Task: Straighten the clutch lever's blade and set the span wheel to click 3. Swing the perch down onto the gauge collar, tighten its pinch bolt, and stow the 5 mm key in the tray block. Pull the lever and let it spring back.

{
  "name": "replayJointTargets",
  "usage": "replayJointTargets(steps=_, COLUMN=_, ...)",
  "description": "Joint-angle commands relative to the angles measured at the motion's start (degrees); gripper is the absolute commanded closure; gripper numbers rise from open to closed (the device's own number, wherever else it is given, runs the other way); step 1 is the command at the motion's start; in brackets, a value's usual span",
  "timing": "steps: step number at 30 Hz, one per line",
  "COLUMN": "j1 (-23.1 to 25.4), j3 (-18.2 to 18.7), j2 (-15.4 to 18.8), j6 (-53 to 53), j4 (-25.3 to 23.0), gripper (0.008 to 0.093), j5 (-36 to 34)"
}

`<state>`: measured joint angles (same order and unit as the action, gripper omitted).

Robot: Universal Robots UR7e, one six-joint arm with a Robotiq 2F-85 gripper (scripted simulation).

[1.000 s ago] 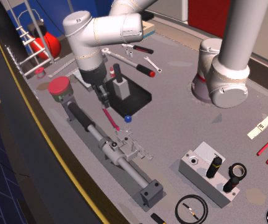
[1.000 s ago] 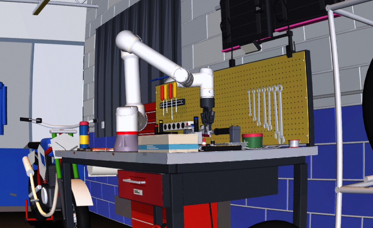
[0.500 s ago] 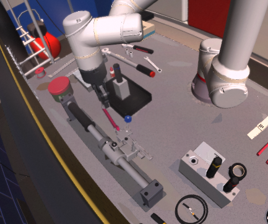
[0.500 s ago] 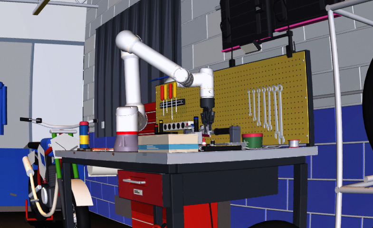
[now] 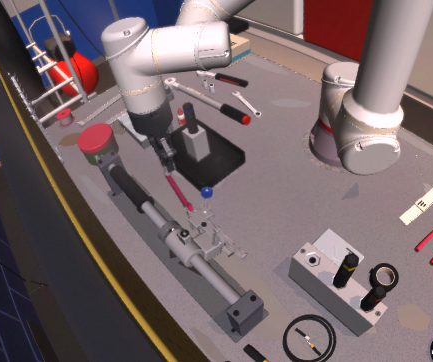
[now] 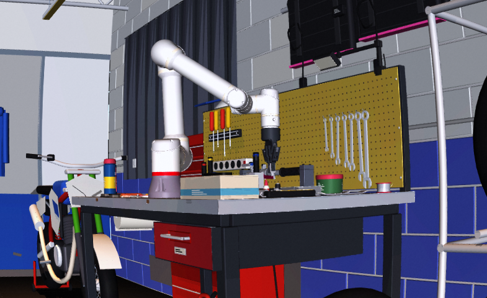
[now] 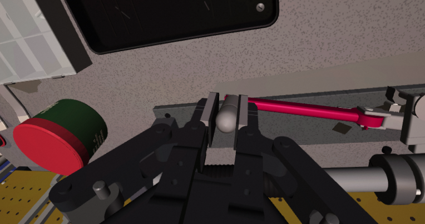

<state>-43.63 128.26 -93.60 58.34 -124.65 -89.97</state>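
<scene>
The clutch lever's red blade [image 5: 179,190] [image 7: 301,109] runs from its silver ball tip to the perch [image 5: 206,235] clamped on the handlebar [image 5: 175,235], and the ball tip [image 7: 226,118] is gripped in my gripper [image 5: 167,161] [image 7: 225,118]. The gripper hangs straight down over the blade's free end, closed on it. A blue-knobbed key [image 5: 206,192] stands at the perch. The black tray with its grey block [image 5: 196,141] lies just behind the gripper. The span wheel and pinch bolt are too small to make out.
The arm's base [image 5: 360,125] stands at the right rear of the bench. A red-lidded green tin [image 5: 97,142] [image 7: 56,135] sits by the bar's grip end. A torque wrench [image 5: 210,102] lies behind the tray. A grey tool block [image 5: 337,280] holds black bits at the front right.
</scene>
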Motion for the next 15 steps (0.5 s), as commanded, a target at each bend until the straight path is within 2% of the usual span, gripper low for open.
replayJointTargets(steps=1, j1=0.0, j3=0.0, j2=0.0, j6=0.0, j4=-0.1, gripper=0.0859, j5=0.0)
replayJointTargets(steps=5, j1=0.0, j3=0.0, j2=0.0, j6=0.0, j4=-0.1, gripper=0.0934, j5=0.0)
replayJointTargets(steps=15, j1=0.0, j3=0.0, j2=0.0, j6=0.0, j4=-0.1, gripper=0.0934, j5=0.0)
